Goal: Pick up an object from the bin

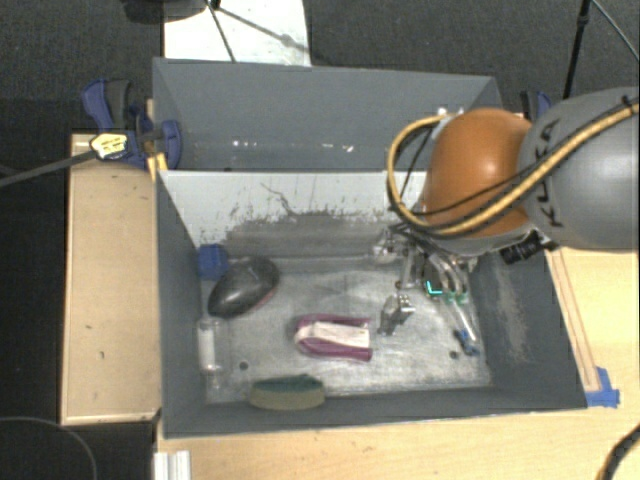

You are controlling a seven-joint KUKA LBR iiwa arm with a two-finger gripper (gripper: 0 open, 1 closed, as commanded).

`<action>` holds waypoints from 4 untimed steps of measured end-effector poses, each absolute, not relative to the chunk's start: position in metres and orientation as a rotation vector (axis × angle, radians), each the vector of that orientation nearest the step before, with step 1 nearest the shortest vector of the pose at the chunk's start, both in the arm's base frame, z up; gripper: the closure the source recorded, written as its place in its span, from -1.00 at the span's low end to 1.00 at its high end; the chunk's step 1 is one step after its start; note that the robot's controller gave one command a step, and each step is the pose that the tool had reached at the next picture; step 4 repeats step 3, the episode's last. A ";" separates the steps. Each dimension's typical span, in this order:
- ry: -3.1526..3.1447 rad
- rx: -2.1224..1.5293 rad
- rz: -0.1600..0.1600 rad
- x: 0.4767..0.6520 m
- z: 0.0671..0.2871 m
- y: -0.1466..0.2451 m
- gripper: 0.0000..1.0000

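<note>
My gripper point(393, 316) hangs low over the right half of the bin, under the arm's orange cover. Just to its left, a white and purple packet point(333, 337) lies flat on the bin floor, its right end close to the gripper's tip. Whether the two touch I cannot tell. A thin blue pen-like stick point(463, 330) lies to the gripper's right, near the right wall.
A dark grey rounded mouse-like thing point(243, 288) and a small blue piece point(210, 260) lie at the left. A small clear bottle point(208, 346) stands by the left wall, and a green and tan sponge point(287, 394) rests against the front wall.
</note>
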State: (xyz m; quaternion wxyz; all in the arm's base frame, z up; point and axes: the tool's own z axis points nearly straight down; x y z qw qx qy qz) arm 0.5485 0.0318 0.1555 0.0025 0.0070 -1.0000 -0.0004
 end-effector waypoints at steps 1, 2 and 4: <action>-3.119 0.431 -0.003 0.505 0.074 0.067 -1.00; -3.130 0.426 -0.002 0.509 0.077 0.067 1.00; -3.126 0.394 0.001 0.494 0.228 0.049 1.00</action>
